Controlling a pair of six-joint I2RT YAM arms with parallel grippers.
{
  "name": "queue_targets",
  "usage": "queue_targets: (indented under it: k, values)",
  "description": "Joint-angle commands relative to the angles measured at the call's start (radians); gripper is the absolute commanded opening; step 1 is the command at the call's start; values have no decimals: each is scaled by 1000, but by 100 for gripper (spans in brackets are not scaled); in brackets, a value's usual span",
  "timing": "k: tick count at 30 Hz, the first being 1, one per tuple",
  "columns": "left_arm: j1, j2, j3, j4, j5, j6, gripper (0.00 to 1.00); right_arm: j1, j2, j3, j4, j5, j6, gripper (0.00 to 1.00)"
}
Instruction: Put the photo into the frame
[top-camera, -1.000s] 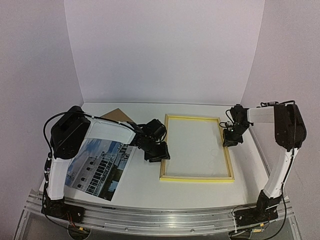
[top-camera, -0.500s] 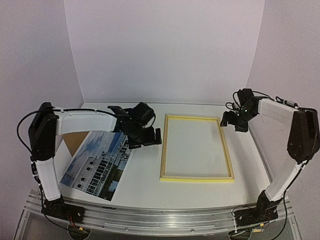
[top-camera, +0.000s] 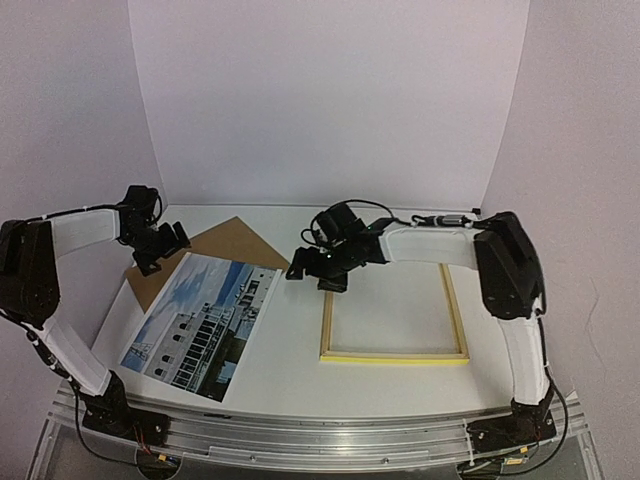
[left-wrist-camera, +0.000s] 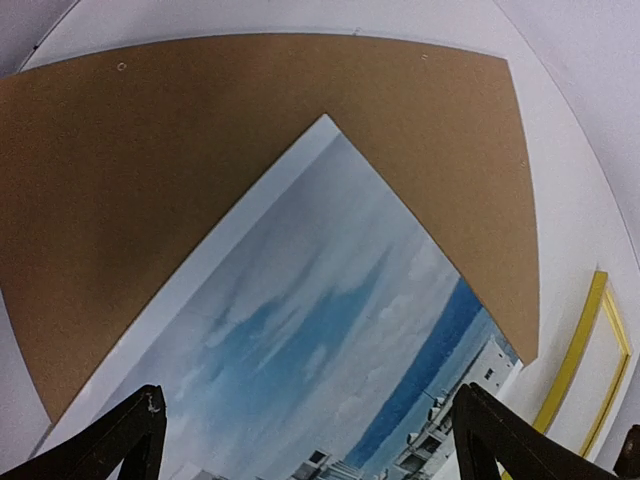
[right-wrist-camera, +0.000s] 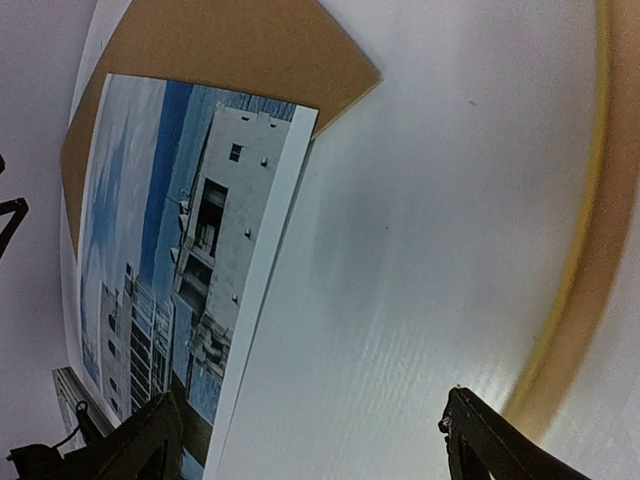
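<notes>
The photo (top-camera: 200, 318), a print of a white building under blue sky, lies flat at the left of the table, partly on a brown backing board (top-camera: 235, 243). The frame (top-camera: 395, 357), a thin yellow rectangle, lies flat right of centre with nothing inside. My left gripper (top-camera: 160, 247) hovers open over the photo's far left corner; in the left wrist view the sky of the photo (left-wrist-camera: 330, 330) fills the gap of the gripper (left-wrist-camera: 308, 398). My right gripper (top-camera: 305, 268) is open over bare table beside the frame's far left corner, between the photo (right-wrist-camera: 170, 250) and the frame (right-wrist-camera: 590, 250).
The backing board (left-wrist-camera: 200, 130) sticks out behind and left of the photo, its corner pointing at the frame. White walls close in the table at the back and both sides. The right arm (top-camera: 440, 245) stretches across the frame's far edge.
The left arm swung away from the frame to the photo's far left corner. The right arm swept from the frame's right side across to its far left corner.
</notes>
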Motion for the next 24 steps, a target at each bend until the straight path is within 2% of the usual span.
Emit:
queue_targets:
  k: [1, 8, 16, 24]
  values:
    - [91, 54, -34, 92, 104, 68, 100, 6, 160, 162, 64, 22, 159, 86]
    - [143, 121, -74, 127, 109, 85, 100, 13, 350, 359, 97, 28, 213, 85]
    - [145, 164, -120, 158, 116, 72, 100, 13, 457, 443, 99, 85, 268, 84]
    - [145, 164, -169, 185, 144, 61, 100, 28, 542, 532, 113, -35, 303, 81]
